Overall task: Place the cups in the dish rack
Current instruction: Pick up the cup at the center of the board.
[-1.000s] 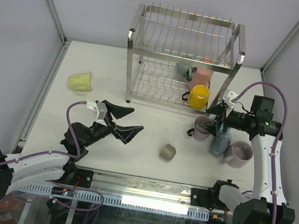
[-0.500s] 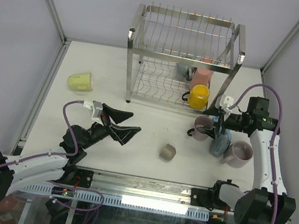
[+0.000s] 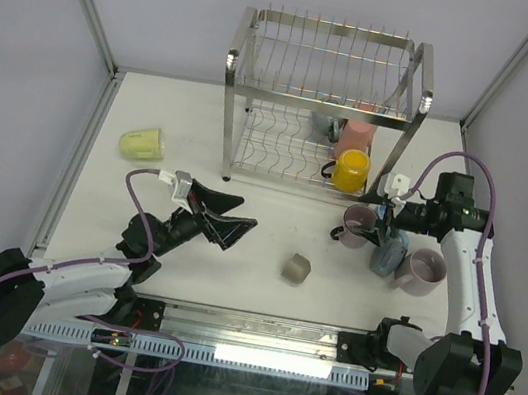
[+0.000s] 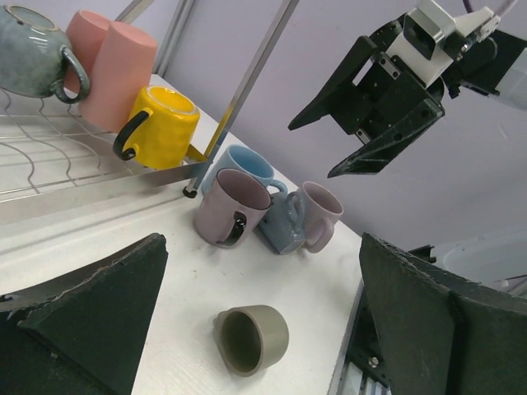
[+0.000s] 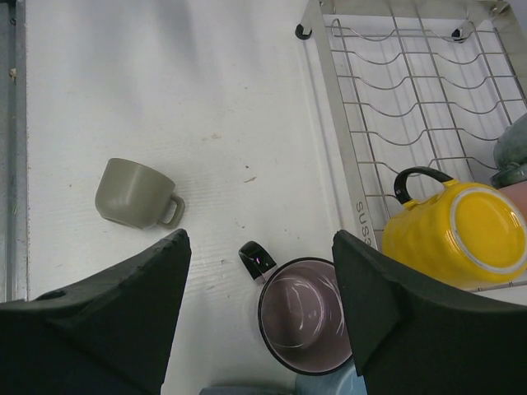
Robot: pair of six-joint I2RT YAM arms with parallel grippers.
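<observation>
Nearest the bases, the grey cup point(image 3: 296, 268) lies on its side on the table point(image 3: 231, 273). I judge that a finger closing off-centre would make it roll or skid away rather than seat between the fingers.

Further out, four mugs crowd together: the mauve mug point(image 5: 303, 314) upright, with two blue mugs point(image 3: 389, 251) and the lilac mug point(image 3: 421, 271) just beside it. A finger coming down outside the mauve rim may strike a blue mug and shove the cluster. A rim grip on glazed ceramic may also slip as it lifts.

Beyond them, the yellow mug point(image 3: 352, 170) sits at the front edge of the rack point(image 3: 239, 72)'s lower tier, below the pink mug point(image 3: 357, 135). A mug carried in low could knock it off.

The left gripper point(image 3: 224, 221) is spread wide and empty. It points toward the grey cup, which is well apart from it. The green mug point(image 3: 141, 144) lies on its side behind that gripper, near the table's left edge.

The right gripper point(image 4: 311, 152) is parted and holds nothing. It hangs above the cluster, touching no mug. In the wrist view the mauve mug shows between its fingers, mouth up, its handle toward the grey cup.
</observation>
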